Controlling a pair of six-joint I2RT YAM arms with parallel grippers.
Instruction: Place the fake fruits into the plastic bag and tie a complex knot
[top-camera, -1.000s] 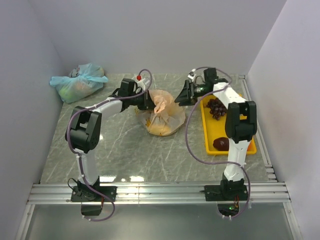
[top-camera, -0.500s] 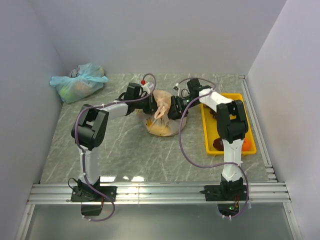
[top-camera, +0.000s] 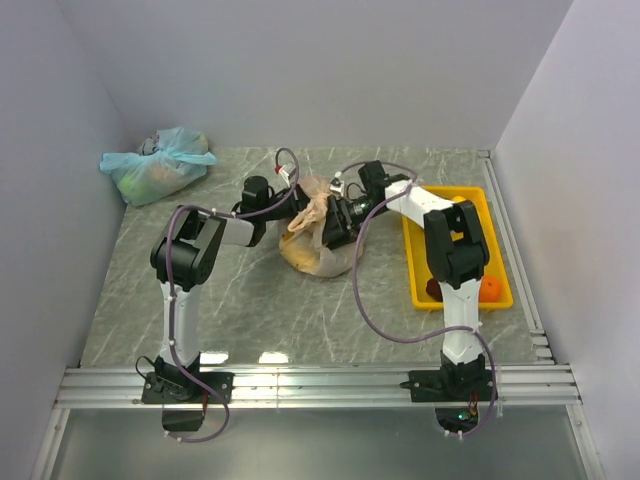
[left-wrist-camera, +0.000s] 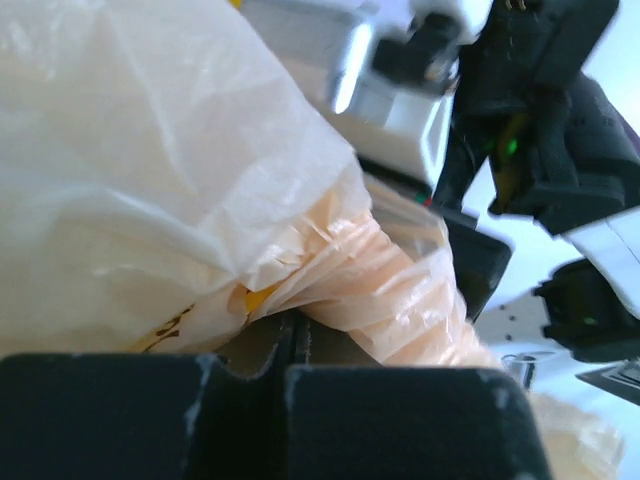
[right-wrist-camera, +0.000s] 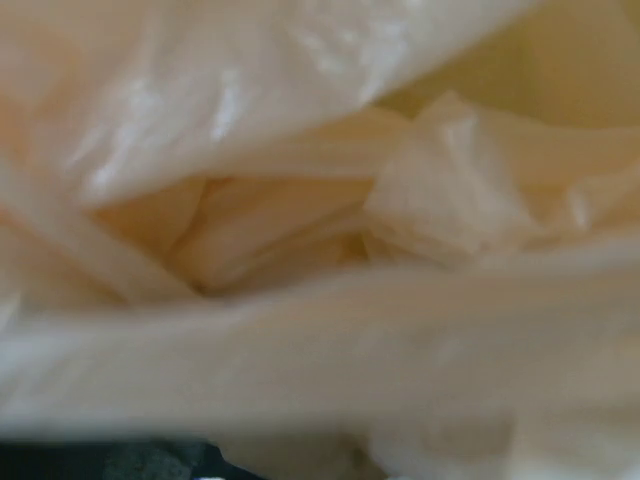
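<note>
Left fingers (left-wrist-camera: 400, 420) pinch the plastic bag (left-wrist-camera: 390, 300); right fingers (top-camera: 335, 218) buried in it, grip unclear; print unreadable.

Overhead view looks down from behind; wrist views seemingly press against the plastic bag (top-camera: 312, 255).

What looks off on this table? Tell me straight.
Fruit is left in the yellow tray: an orange fruit at its near end, a dark fruit beside it, partly behind the right arm. Yet the left hand and right hand are at the peach bag's bunched top.
</note>
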